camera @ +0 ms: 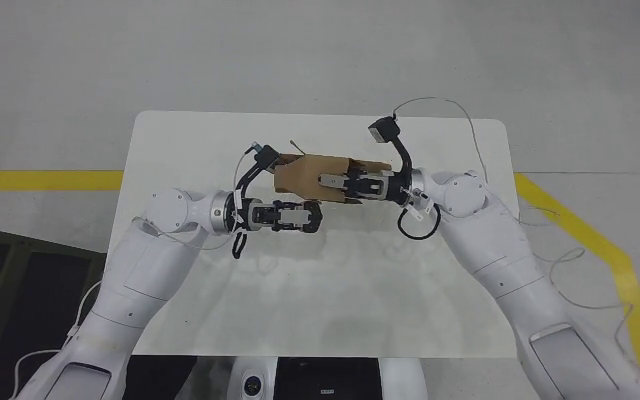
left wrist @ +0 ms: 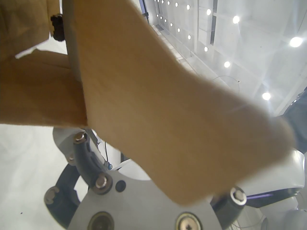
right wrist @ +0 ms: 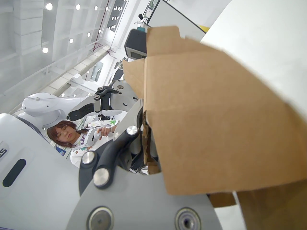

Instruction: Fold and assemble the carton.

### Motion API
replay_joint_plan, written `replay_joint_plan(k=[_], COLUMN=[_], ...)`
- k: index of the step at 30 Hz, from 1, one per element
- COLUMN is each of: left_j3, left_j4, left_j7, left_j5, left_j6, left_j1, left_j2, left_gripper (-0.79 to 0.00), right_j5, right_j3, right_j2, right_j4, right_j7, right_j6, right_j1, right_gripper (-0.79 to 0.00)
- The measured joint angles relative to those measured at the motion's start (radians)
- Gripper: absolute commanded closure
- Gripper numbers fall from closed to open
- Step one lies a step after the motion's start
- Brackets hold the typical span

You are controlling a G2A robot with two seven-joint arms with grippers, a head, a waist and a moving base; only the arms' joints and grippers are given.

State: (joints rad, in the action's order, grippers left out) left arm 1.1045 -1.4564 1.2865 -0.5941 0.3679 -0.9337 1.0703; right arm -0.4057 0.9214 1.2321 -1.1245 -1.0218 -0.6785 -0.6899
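Note:
The brown carton (camera: 305, 170) is partly folded and held above the far middle of the white table (camera: 300, 300). My right gripper (camera: 337, 184) comes in from the right and is shut on one of the carton's walls (right wrist: 215, 120), with cardboard pinched beside its finger (right wrist: 134, 123). My left gripper (camera: 303, 216) sits just at the carton's near edge, a little lower and to the left. A loose flap (left wrist: 148, 101) lies across the left wrist view and hides that gripper's tips. The right wrist view also shows the left gripper (right wrist: 82, 110) farther off.
The tabletop bears nothing else. A thin cable (camera: 455, 108) loops over the table's far right corner from the right arm. Yellow floor tape (camera: 60, 180) runs beside the table on both sides.

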Motion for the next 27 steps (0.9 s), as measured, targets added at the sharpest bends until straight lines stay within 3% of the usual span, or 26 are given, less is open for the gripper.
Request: replay_joint_plan(k=[14,20,27], left_j3=[0.084,0.107,0.095], left_j4=[0.008,0.042,0.052], left_j7=[-0.016,-0.085,-0.139], left_j5=[-0.021,0.064,0.161], left_j6=[0.013,0.029,0.003], left_j1=[-0.014,-0.011,-0.006], left_j2=[-0.013,-0.018,-0.018], left_gripper=[-0.785,-0.785,-0.785], right_j5=[-0.157,-0.194,-0.217], right_j3=[0.188,0.202,0.218], right_j2=[-0.066,-0.075,-0.077], right_j4=[-0.029,-0.081,-0.128], right_j7=[-0.203,-0.273,-0.269], right_j6=[0.101,0.167,0.159], right_j1=[-0.100,-0.122,-0.130], right_gripper=[0.000,0.000,0.000])
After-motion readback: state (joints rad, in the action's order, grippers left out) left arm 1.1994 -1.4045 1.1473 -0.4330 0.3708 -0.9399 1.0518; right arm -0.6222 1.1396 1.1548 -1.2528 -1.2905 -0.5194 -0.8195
